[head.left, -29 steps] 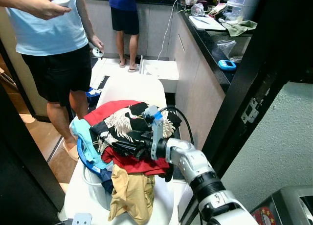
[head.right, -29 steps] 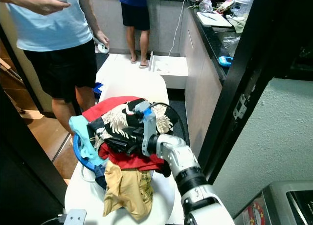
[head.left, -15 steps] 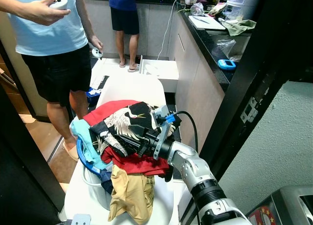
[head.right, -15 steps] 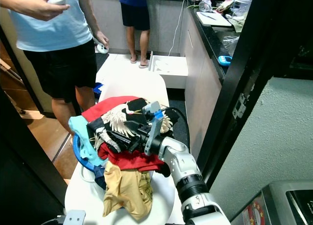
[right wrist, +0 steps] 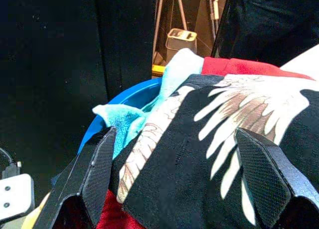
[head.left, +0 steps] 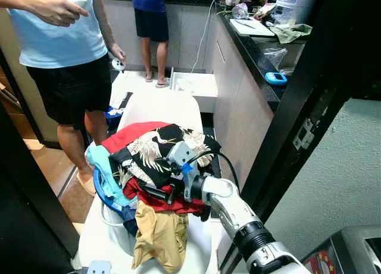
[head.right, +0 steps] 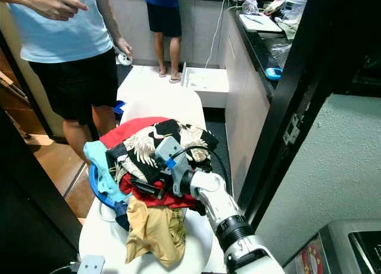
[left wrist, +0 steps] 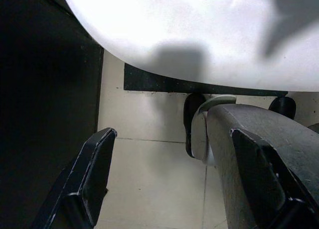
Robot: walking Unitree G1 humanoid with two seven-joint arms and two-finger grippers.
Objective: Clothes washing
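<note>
Lower centre of the frame, the black shirt tops the clothes pile in the blue basket. Our right gripper, fingers spread, reaches in; we should close deep on the fabric, not a loose edge.

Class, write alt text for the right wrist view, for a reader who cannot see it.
The right gripper, fingers spread open, reaches over a black crane-print garment heaped on a turquoise cloth and a red garment in a blue basket. Dark surroundings lie behind.
</note>
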